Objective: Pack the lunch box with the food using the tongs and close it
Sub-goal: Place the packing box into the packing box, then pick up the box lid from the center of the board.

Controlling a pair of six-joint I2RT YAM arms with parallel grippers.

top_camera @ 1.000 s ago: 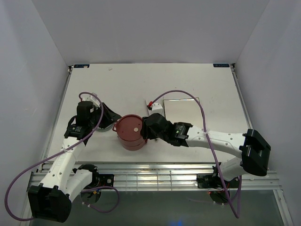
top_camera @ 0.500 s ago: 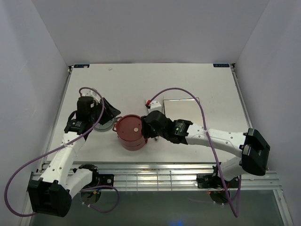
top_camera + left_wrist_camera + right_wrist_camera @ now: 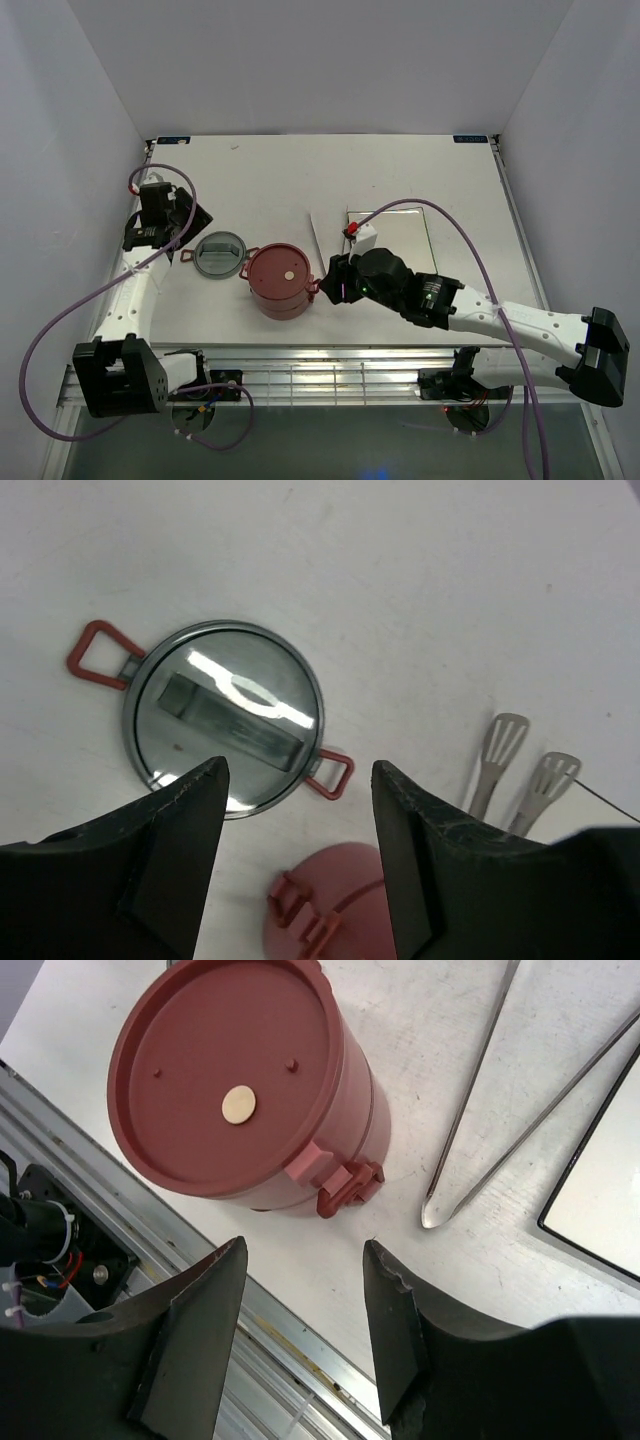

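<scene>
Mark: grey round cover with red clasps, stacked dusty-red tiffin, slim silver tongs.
Grey round cover [image 3: 222, 716]: left wrist view, centre handle.
Dusty-red tiffin [image 3: 250, 1080]: right wrist view, lid top.
Silver tongs [image 3: 507, 738]: left wrist view, left tip.

- lunch box [image 3: 240, 1100]: dusty red, one pale round spot in the middle of its lid
- cover [image 3: 222, 716]: shiny grey, with red clasps
- tongs [image 3: 471, 1090]: silver
- table [image 3: 400, 170]: white, faintly scuffed
- cables [image 3: 420, 203]: purple

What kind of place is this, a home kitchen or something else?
Most likely a robot test cell, not a kitchen: plain white walls box in a white table, and a cabled left arm and right arm are mounted on a metal rail.
</scene>
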